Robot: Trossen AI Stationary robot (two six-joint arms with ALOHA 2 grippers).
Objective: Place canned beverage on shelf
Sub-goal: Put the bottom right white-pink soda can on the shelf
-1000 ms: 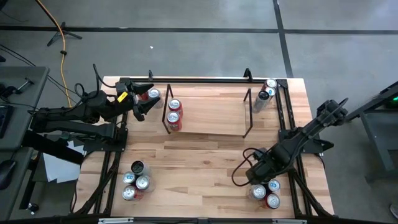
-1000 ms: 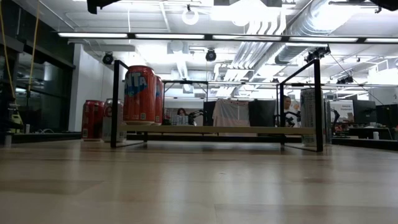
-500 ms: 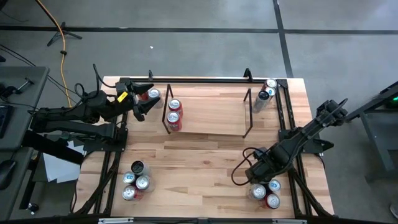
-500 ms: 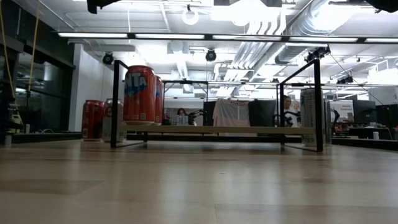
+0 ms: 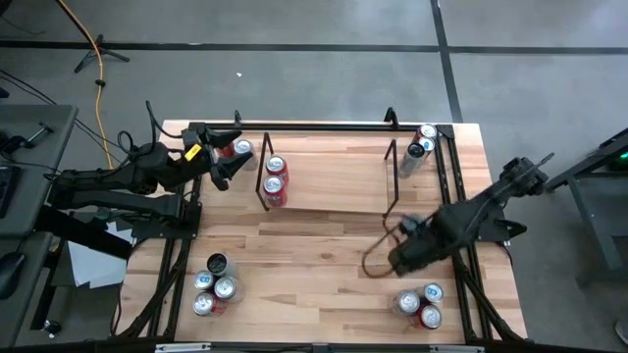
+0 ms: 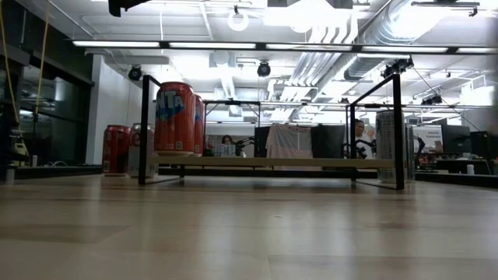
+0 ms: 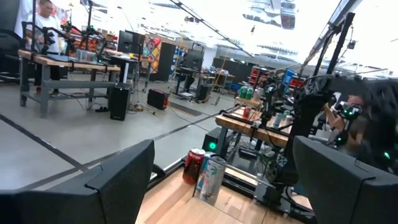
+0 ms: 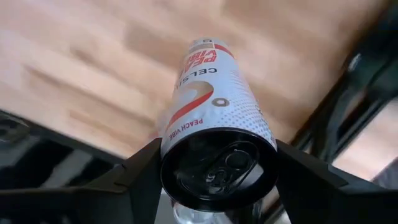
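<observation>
Holding a white can (image 8: 216,106) tight between its fingers, the right gripper (image 5: 404,257) is hanging over the table (image 5: 314,255), near the shelf's (image 5: 329,181) right end. Two red cans (image 5: 275,179) are sitting on the shelf's left end. The left gripper (image 5: 228,159) is waiting wide open at the far left corner.

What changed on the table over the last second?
The right gripper, shut on a white can, lifted from beside the near-right can cluster toward the shelf; that cluster still shows three cans. The left gripper is still open at the shelf's left end, and the two red cans on the shelf are unmoved.
</observation>
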